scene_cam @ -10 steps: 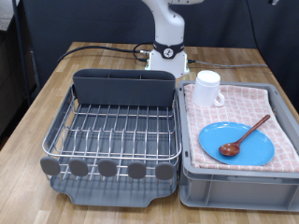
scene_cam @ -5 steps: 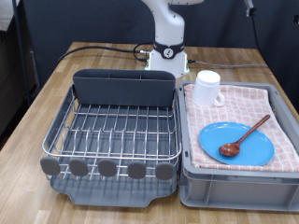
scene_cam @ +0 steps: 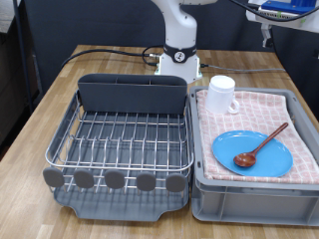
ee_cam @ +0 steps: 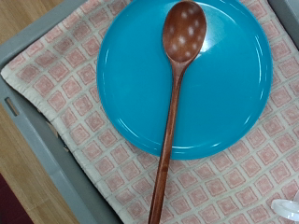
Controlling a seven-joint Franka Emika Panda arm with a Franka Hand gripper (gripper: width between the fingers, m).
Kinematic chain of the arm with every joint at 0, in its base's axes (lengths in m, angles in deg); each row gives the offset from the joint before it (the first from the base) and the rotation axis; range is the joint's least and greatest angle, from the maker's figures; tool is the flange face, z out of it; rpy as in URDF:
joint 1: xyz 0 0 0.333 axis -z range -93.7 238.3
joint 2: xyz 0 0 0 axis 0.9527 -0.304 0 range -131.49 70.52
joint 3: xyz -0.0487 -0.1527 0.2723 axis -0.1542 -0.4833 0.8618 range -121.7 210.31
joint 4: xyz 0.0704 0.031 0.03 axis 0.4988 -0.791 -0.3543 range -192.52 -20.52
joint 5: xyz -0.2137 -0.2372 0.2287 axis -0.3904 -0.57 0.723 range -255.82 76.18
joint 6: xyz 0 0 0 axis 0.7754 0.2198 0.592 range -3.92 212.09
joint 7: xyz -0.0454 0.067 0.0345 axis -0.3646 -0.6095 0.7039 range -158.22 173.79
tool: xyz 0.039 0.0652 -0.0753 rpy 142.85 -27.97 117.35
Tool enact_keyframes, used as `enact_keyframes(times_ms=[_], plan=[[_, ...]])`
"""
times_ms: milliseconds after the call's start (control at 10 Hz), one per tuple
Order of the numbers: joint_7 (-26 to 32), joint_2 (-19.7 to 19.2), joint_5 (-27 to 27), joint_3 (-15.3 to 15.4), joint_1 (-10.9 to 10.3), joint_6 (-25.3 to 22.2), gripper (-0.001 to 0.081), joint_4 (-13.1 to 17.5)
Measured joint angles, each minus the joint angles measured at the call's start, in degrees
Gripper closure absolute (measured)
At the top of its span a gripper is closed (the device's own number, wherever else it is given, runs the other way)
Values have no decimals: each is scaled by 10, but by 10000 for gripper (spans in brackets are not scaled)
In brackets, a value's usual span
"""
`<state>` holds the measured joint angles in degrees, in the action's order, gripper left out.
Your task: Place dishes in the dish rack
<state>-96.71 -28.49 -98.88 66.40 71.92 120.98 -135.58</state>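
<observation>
The spoon (ee_cam: 175, 110) is lying across the plate (ee_cam: 201, 84), rack (scene_cam: 125, 136) sitting bare; the pincer's spread is at its widest

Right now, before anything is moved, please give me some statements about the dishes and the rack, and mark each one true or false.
1. The wooden spoon lies on the blue plate. True.
2. The white mug stands in the dish rack. False: it stands on the pink checked cloth in the grey tub.
3. The dish rack holds no dishes. True.
4. The gripper holds the spoon. False: the gripper is wide open and empty.
</observation>
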Motion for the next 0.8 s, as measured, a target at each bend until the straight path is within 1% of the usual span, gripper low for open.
enact_keyframes(times_ms=[100, 200, 300, 600, 800], plan=[[0, -1, -1, 0, -1, -2, 4, -1], [-2, -3, -1, 2, -2, 5, 4, -7], [-13, -6, -8, 6, -4, 23, 4, -21], [-75, -23, -60, 16, -8, 84, 4, -62], [-91, -43, -75, 17, -8, 117, 4, -77]])
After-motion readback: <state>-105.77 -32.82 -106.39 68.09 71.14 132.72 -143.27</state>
